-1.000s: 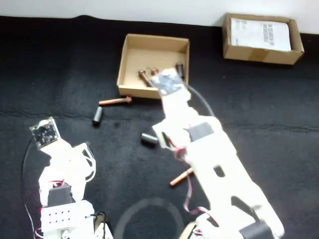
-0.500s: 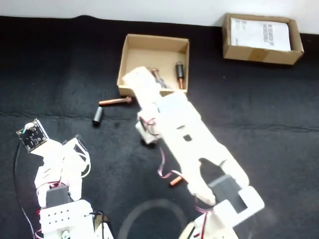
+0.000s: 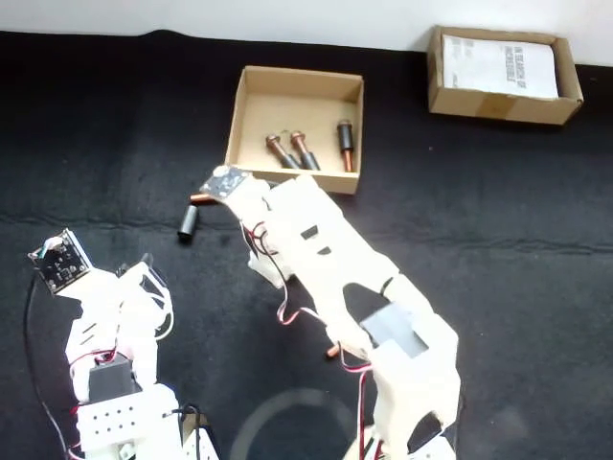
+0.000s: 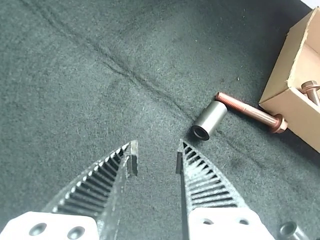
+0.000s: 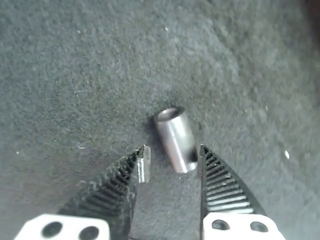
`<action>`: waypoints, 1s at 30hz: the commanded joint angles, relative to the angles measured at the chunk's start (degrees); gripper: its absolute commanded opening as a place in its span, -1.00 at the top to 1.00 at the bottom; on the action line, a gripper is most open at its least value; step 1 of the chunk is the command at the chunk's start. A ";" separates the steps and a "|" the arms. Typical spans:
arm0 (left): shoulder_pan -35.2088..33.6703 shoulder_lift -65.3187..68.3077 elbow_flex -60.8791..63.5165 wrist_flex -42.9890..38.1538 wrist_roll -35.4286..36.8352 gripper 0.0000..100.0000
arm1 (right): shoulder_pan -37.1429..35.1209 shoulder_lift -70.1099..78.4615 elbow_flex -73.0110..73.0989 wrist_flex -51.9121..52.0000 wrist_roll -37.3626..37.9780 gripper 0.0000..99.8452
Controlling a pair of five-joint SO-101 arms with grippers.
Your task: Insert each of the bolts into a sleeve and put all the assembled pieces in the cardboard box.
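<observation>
Pickup step, I judged: right fingers (image 5: 120, 185) sat open astride a sleeve (image 5: 176, 139) lying on the table (image 5: 75, 60), not gripping. Next called for closing squarely, then lifting. Left fingers (image 4: 112, 172) were open, empty.

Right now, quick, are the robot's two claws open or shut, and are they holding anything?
Left gripper: open, holding nothing.
Right gripper: open, a sleeve between its jaws, not gripped.

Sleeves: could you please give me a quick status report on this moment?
Left pincer open, over mat. Right pincer open, straddling a sleeve. Three assembled pieces in box. Another sleeve, bolt loose beside box.
</observation>
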 commanded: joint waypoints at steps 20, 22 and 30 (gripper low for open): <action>-1.98 -0.75 1.54 -0.70 0.62 0.71 | 4.00 -6.02 -9.80 9.01 1.49 0.98; -1.80 -0.75 1.54 -0.70 0.44 0.72 | 5.85 -9.89 -11.47 11.47 1.49 0.98; -1.63 -0.66 1.54 -0.44 0.35 0.72 | 16.66 -26.68 -11.38 14.55 -8.88 0.98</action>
